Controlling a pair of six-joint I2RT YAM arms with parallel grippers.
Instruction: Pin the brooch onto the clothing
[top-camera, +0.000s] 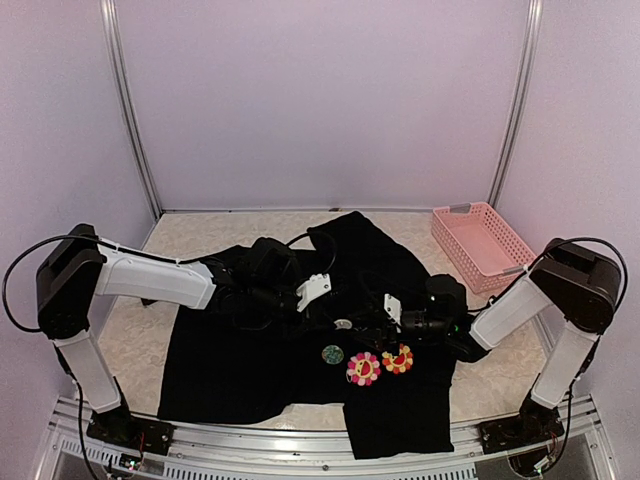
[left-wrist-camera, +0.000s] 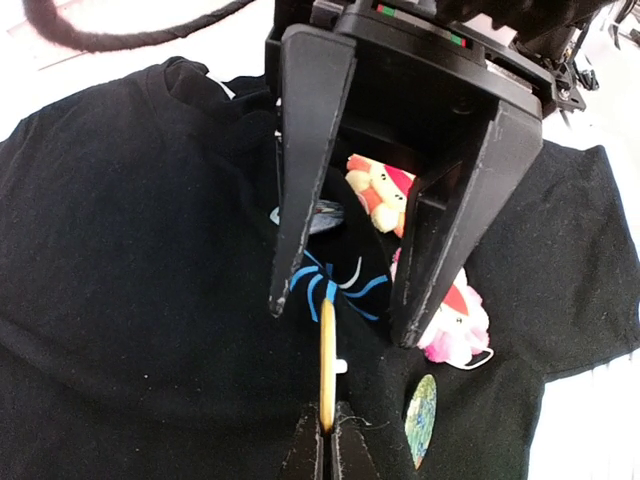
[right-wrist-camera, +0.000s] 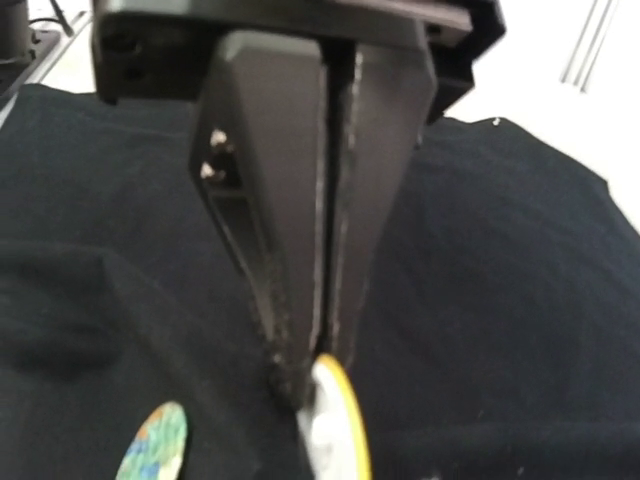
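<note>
The black shirt (top-camera: 230, 360) lies spread on the table. My right gripper (top-camera: 362, 318) is shut on the brooch (top-camera: 343, 325), a yellow-rimmed disc held edge-on to the cloth; the right wrist view shows it at my closed fingertips (right-wrist-camera: 340, 430). My left gripper (top-camera: 325, 300) is open, its fingers (left-wrist-camera: 283, 290) standing on either side of the light-blue star mark (left-wrist-camera: 335, 285). In the left wrist view, the brooch (left-wrist-camera: 327, 375) stands just below the star, pinched by the right gripper (left-wrist-camera: 327, 440). The shirt also shows in both wrist views (left-wrist-camera: 120, 250) (right-wrist-camera: 500, 250).
A pink flower badge (top-camera: 363, 368), an orange flower badge (top-camera: 398, 358) and a round green badge (top-camera: 332, 354) sit on the shirt front near both grippers. A pink basket (top-camera: 482, 245) stands at the back right. White walls and metal posts enclose the table.
</note>
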